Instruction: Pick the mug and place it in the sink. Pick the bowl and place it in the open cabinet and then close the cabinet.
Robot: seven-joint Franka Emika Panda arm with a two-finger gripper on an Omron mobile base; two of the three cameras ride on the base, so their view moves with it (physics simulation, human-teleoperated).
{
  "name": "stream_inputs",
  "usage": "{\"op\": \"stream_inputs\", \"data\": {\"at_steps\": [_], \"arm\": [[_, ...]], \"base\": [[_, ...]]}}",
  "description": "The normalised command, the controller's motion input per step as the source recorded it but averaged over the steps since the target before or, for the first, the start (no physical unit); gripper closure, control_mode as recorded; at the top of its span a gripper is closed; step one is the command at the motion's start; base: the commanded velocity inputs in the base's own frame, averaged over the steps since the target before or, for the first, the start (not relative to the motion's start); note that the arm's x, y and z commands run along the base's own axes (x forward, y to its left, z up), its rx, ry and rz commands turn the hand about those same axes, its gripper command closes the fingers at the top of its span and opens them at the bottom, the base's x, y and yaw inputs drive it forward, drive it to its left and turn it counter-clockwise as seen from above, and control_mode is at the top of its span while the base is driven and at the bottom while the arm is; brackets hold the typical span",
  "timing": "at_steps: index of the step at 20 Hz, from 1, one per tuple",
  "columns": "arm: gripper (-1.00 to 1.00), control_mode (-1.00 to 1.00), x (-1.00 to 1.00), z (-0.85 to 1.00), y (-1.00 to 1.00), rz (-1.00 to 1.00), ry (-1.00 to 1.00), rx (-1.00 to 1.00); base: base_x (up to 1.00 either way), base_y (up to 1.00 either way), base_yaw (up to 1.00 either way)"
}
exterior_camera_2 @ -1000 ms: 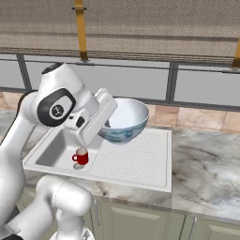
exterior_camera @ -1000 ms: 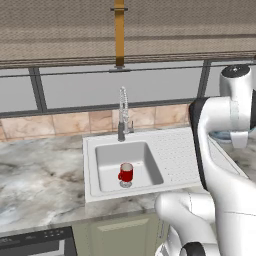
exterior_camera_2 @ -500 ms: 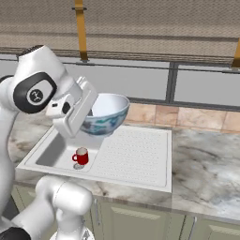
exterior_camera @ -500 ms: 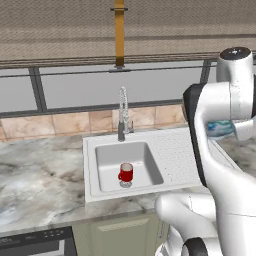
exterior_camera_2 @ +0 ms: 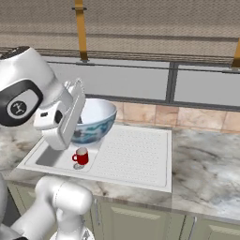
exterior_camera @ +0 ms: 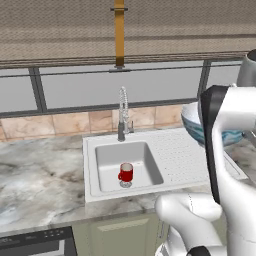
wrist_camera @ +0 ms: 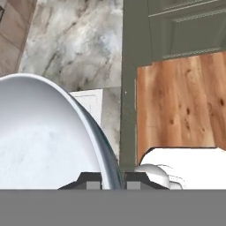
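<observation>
I see the mug (exterior_camera: 126, 173), small and glossy red, standing upright in the basin of the white sink (exterior_camera: 176, 150), its handle out to the side. The bowl (exterior_camera_2: 93, 121), white inside with blue-green patterning outside, hangs tilted in the air above the ribbed drainboard; the hand view shows its rim (wrist_camera: 95, 128) pinched at the bottom edge.
</observation>
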Motion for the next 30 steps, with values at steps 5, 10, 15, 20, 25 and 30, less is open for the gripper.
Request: {"op": "stream_inputs", "data": {"at_steps": [5, 10, 15, 20, 25, 30], "arm": [[1.00, 1.00, -0.25, 0.00, 0.09, 0.01, -0.01, 0.00], [1.00, 1.00, 0.00, 0.00, 0.00, 0.00, 0.00, 0.00], [1.00, 1.00, 0.00, 0.00, 0.00, 0.00, 0.00, 0.00], [1.00, 1.00, 0.00, 0.00, 0.00, 0.00, 0.00, 0.00], [1.00, 1.00, 0.00, 0.00, 0.00, 0.00, 0.00, 0.00], [1.00, 1.00, 0.00, 0.00, 0.00, 0.00, 0.00, 0.00]], "base": [[-0.43, 0.13, 0.00], [-0.91, 0.26, 0.00], [-1.00, 0.22, 0.00], [-1.00, 0.34, 0.00], [-0.91, 0.75, 0.01], [-0.61, 1.00, 0.00]]}}
